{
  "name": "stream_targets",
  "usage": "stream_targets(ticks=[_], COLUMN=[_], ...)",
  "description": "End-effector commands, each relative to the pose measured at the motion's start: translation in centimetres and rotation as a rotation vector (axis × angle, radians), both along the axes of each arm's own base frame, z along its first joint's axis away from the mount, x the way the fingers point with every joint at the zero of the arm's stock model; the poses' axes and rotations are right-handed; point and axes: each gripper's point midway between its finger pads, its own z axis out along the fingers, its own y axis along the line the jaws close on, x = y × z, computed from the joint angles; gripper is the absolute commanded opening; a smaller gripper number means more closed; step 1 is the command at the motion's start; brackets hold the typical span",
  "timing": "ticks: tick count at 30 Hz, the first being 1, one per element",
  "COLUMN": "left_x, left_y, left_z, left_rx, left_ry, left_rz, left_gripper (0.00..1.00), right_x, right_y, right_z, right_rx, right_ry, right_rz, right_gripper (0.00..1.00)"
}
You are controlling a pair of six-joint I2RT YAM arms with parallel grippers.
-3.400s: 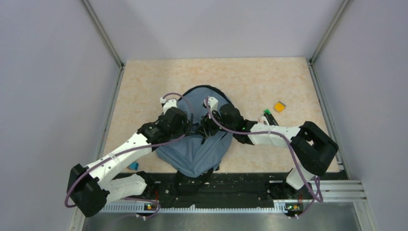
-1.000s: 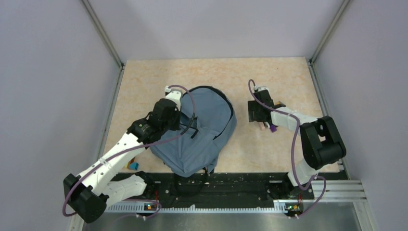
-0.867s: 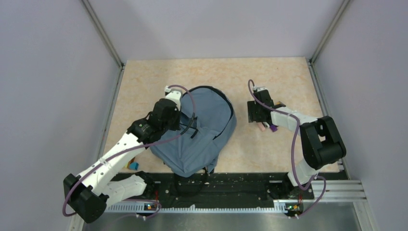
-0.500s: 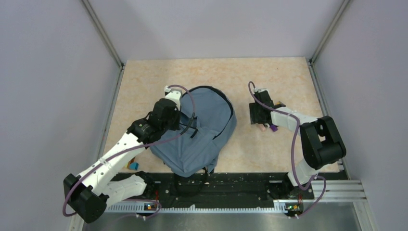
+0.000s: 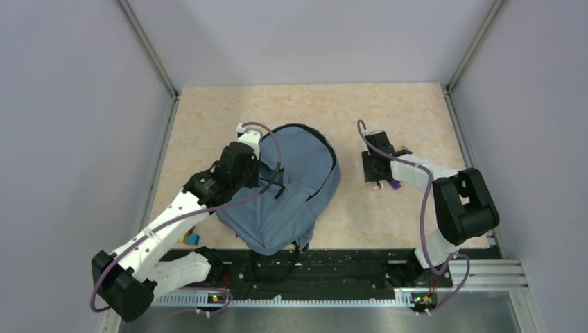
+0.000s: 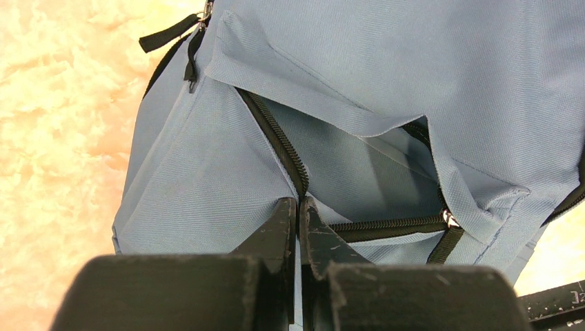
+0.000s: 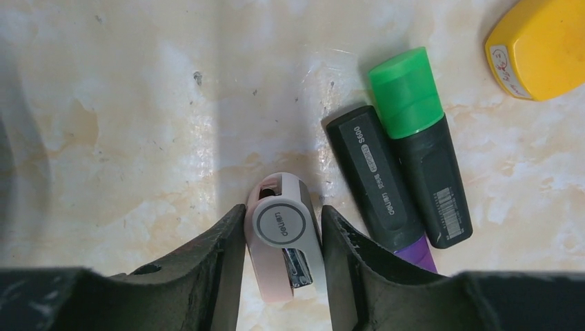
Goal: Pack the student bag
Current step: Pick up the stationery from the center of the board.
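1. Plain grey walls box in a beige marbled table (image 5: 388, 111), with both arms reaching in from the near edge.
2. The student bag (image 5: 298, 187) lies flat, left of centre, its lower end touching the black rail at the front.
3. Its front pocket (image 6: 359, 172) gapes open, the black zipper parted in a V.
4. The left gripper (image 6: 298, 214) sits on the bag's left side, jaws closed tight, tips meeting right at the zipper line. I cannot tell if any fabric is caught between them.
5. Over on the right, well apart from the bag, the right gripper (image 7: 283, 221) is down at the tabletop.
6. Its 2 fingers (image 7: 231, 238) are closing on either side of a pink stapler (image 7: 284, 238), which lies on the surface. That is not yet a grip.
7. Just beside the stapler lie 2 black highlighters, touching side by side: a green-capped highlighter (image 7: 421, 152) and a purple-tipped highlighter (image 7: 376, 179).
8. A yellow item (image 7: 538, 48) sits farther out, apart from them.
9. A small teal block (image 5: 192, 239) rests by the left arm, near the front.
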Motion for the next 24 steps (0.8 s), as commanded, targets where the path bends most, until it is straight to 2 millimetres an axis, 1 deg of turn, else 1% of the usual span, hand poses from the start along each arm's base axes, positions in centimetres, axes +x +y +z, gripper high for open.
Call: stream_targets(ticks=[1, 5, 9, 12, 14, 16, 20, 24], left_x=[1.6, 1.6, 1.6, 1.6, 1.6, 1.7, 1.7, 1.7], left_y=[0.9, 0.9, 1.0, 0.9, 0.9, 0.9, 0.8, 0.8], left_z=[1.8, 1.9, 1.9, 1.9, 2.0, 2.0, 1.9, 1.7], left_rx=[0.005, 0.006, 0.006, 0.002, -0.001, -0.003, -0.005, -0.002], left_ry=[-0.092, -0.094, -0.093, -0.093, -0.094, -0.094, -0.089, -0.084], left_rz=[0.048, 0.050, 0.052, 0.049, 0.048, 0.048, 0.045, 0.044], left_gripper=[0.00, 0.00, 0.00, 0.00, 0.00, 0.00, 0.00, 0.00], right_x=[0.8, 0.9, 0.5, -0.2, -0.7, -1.1, -1.7, -2.0], right_y=[0.1, 0.3, 0.7, 1.9, 3.4, 5.4, 9.9, 15.0], right_z=[2.4, 3.9, 6.3, 8.7, 10.9, 13.4, 18.5, 22.6], right_rx=[0.026, 0.053, 0.096, 0.179, 0.271, 0.393, 0.581, 0.711], right_ry=[-0.059, -0.106, -0.150, -0.190, -0.231, -0.279, -0.385, -0.473], right_rz=[0.000, 0.000, 0.018, 0.064, 0.108, 0.170, 0.301, 0.432], right_gripper=[0.38, 0.34, 0.34, 0.34, 0.34, 0.34, 0.34, 0.34])
